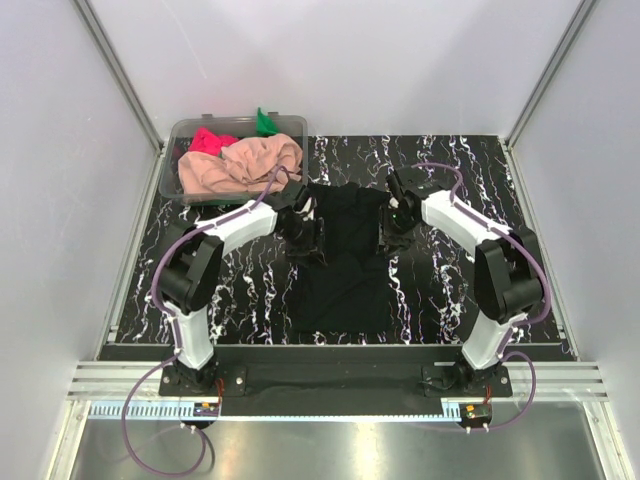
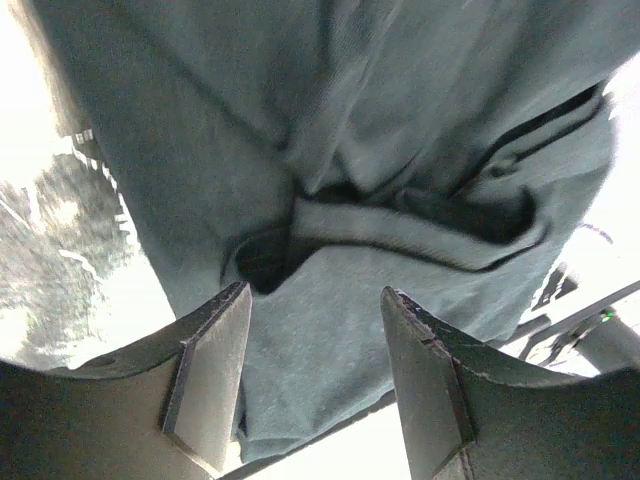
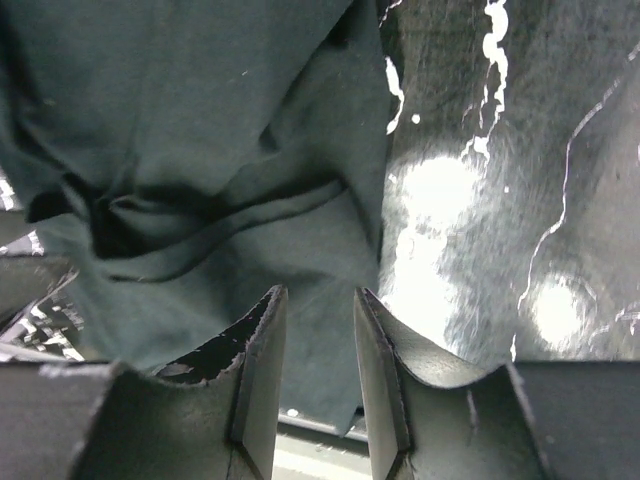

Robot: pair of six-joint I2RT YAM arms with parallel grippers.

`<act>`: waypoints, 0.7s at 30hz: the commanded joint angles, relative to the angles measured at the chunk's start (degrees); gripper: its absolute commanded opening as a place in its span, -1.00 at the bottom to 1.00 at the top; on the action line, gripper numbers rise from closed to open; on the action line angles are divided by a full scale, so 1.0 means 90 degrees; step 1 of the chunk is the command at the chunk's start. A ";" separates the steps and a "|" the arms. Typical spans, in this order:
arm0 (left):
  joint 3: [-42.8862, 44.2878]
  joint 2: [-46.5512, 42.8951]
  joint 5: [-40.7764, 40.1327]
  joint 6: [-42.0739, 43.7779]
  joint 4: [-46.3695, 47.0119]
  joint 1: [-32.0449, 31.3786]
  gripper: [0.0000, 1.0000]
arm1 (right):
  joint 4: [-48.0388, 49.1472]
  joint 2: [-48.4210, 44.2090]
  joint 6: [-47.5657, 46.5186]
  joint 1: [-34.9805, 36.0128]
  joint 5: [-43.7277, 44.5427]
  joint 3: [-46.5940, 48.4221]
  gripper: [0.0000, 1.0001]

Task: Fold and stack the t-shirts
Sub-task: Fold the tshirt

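The large black t-shirt (image 1: 340, 270) lies partly folded and rumpled in the middle of the table. My left gripper (image 1: 305, 235) is at its upper left edge and my right gripper (image 1: 392, 232) at its upper right edge. In the left wrist view the gripper (image 2: 315, 300) is open, just over the shirt's creased cloth (image 2: 350, 120). In the right wrist view the gripper (image 3: 320, 300) is open with a narrower gap over the shirt's edge (image 3: 200, 120). The peach-pink shirt (image 1: 250, 165), the pink-red shirt (image 1: 210, 140) and the green shirt (image 1: 265, 122) lie crumpled in the tub.
The clear plastic tub (image 1: 240, 122) stands at the back left corner of the black marbled table (image 1: 450, 290). White walls close in the table on the left, back and right. Bare table top (image 3: 500, 200) shows right of the shirt's edge.
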 commanded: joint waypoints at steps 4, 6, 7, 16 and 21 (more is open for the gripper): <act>-0.0198 -0.0543 0.0235 0.0170 0.0323 -0.0010 0.18 | 0.0484 0.0326 -0.0395 -0.0012 -0.0013 -0.0113 -0.18; -0.0218 -0.0563 0.0215 0.0218 0.0323 -0.0010 0.18 | 0.0533 0.0405 -0.0347 -0.0003 0.0074 -0.0133 -0.18; -0.0218 -0.0582 0.0215 0.0219 0.0314 -0.0019 0.18 | 0.0572 0.0434 -0.0337 -0.0003 0.0065 -0.0142 -0.18; -0.0179 -0.0563 0.0264 0.0336 0.0275 -0.0010 0.18 | 0.0651 0.0844 -0.0278 -0.0003 -0.0199 0.0092 -0.18; -0.0247 -0.0563 0.0245 0.0385 0.0245 -0.0019 0.18 | 0.0641 0.1010 -0.0307 -0.0003 -0.0209 0.0150 -0.18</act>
